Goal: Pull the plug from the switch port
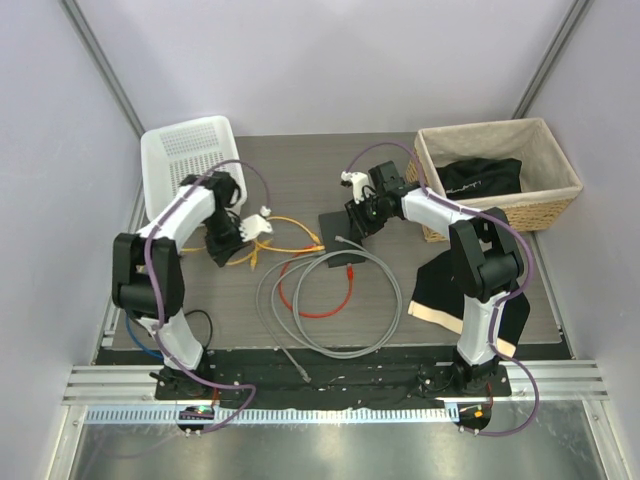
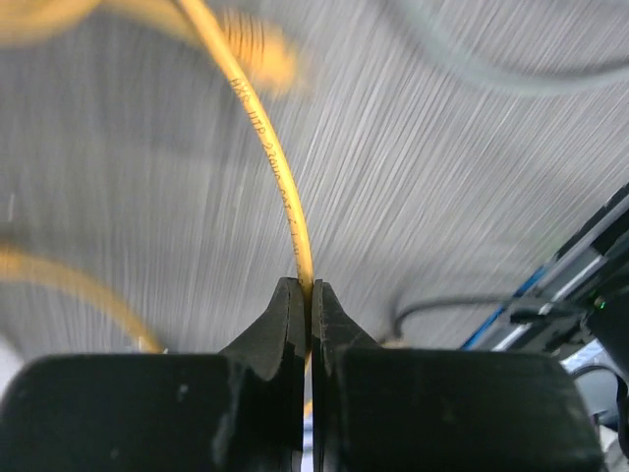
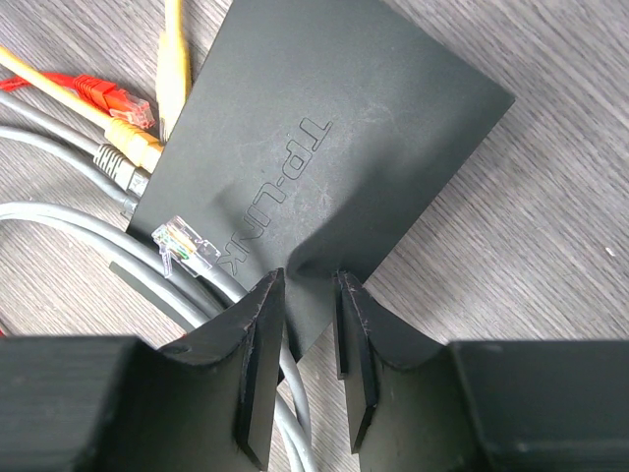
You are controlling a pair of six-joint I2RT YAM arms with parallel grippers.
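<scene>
The switch (image 1: 338,231) is a flat matte-black box in the middle of the table; the right wrist view shows its TP-LINK lettering (image 3: 295,157). Yellow (image 3: 172,69), red (image 3: 113,98), yellow (image 3: 138,147) and grey (image 3: 118,172) plugs sit along its left edge. A clear plug (image 3: 182,246) lies loose at its corner. My right gripper (image 3: 310,285) stands over the switch's near corner, its jaws a narrow gap apart, tips on the lid. My left gripper (image 2: 307,290) is shut on a yellow cable (image 2: 265,147), left of the switch in the top view (image 1: 237,255). A blurred yellow plug (image 2: 257,41) shows beyond it.
Grey cable loops (image 1: 330,300) and a red cable (image 1: 320,290) lie in front of the switch. A white plastic basket (image 1: 190,150) stands at the back left. A wicker basket (image 1: 500,175) holding dark cloth stands at the back right. A black-and-cream cloth (image 1: 470,290) lies by the right arm.
</scene>
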